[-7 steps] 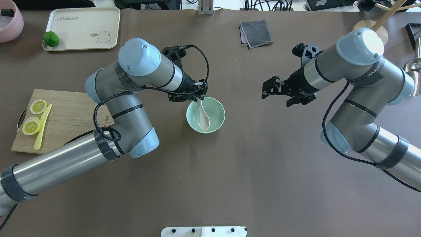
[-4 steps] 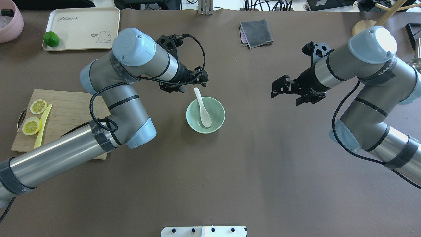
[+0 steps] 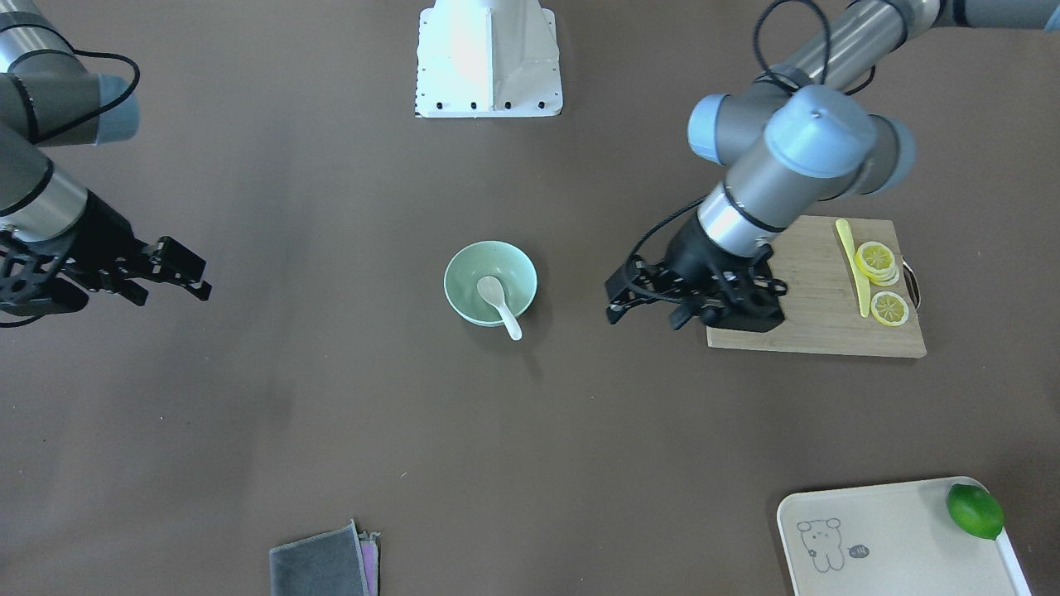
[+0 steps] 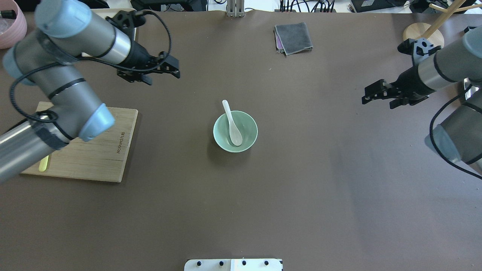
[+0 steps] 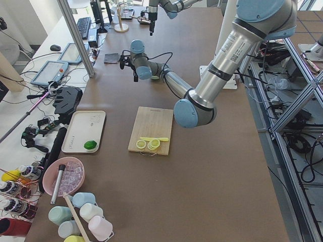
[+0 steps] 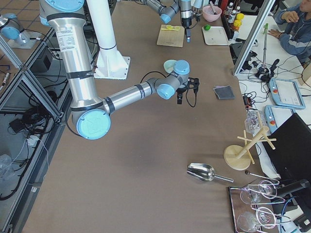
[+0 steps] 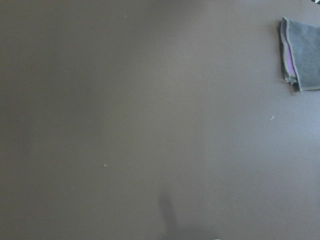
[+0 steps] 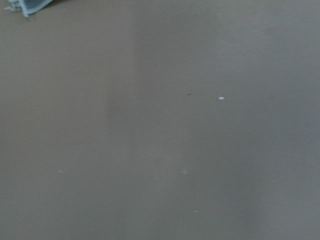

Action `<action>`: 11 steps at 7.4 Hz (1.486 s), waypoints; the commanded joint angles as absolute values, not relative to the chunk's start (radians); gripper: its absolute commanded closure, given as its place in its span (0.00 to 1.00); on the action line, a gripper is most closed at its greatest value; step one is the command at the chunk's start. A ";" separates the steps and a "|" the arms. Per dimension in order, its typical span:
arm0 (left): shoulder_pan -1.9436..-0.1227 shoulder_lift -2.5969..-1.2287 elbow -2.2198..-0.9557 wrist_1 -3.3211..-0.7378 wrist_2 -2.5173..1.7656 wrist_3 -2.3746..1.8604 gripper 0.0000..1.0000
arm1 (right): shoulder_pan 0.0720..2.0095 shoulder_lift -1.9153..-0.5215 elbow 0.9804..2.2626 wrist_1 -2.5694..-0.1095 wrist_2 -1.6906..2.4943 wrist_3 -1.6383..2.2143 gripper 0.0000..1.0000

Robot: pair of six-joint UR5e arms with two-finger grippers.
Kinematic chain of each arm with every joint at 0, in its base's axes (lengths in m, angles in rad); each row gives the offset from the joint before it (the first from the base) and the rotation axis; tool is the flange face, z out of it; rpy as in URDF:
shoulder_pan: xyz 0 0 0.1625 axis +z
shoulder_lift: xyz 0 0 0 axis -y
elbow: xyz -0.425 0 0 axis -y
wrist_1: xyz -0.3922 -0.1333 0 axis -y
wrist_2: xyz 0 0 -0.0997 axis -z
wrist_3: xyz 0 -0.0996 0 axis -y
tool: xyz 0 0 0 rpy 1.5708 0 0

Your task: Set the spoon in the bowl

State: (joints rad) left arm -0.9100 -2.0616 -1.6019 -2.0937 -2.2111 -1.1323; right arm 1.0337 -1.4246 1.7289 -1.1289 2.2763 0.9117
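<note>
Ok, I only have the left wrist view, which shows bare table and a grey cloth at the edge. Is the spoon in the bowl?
Observer: Yes, the spoon lies with its scoop inside the bowl, handle sticking out over the rim away from the robot.
Operator: Is the left arm holding anything?
Observer: No, the left end effector is open, empty, apart from the bowl.
Operator: And the right?
Observer: The right end effector is open and empty too.

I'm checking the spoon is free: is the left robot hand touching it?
Apart. The overhead view shows the left gripper well away from the spoon, with bare table between them.
</note>
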 commanded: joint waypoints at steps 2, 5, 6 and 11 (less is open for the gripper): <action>-1.087 -1.609 -1.807 -2.097 -2.312 -0.646 0.02 | 1.294 -1.630 1.650 -1.129 2.364 0.428 0.00; -1.195 -1.396 -1.809 -2.106 -2.346 -0.316 0.02 | 1.492 -1.738 1.584 -1.129 2.396 0.163 0.00; -1.195 -1.397 -1.789 -2.108 -2.330 -0.331 0.02 | 1.518 -1.777 1.586 -1.127 2.402 0.094 0.00; -1.346 -1.336 -1.796 -2.078 -2.348 -0.304 0.02 | 1.532 -1.743 1.589 -1.140 2.398 0.073 0.00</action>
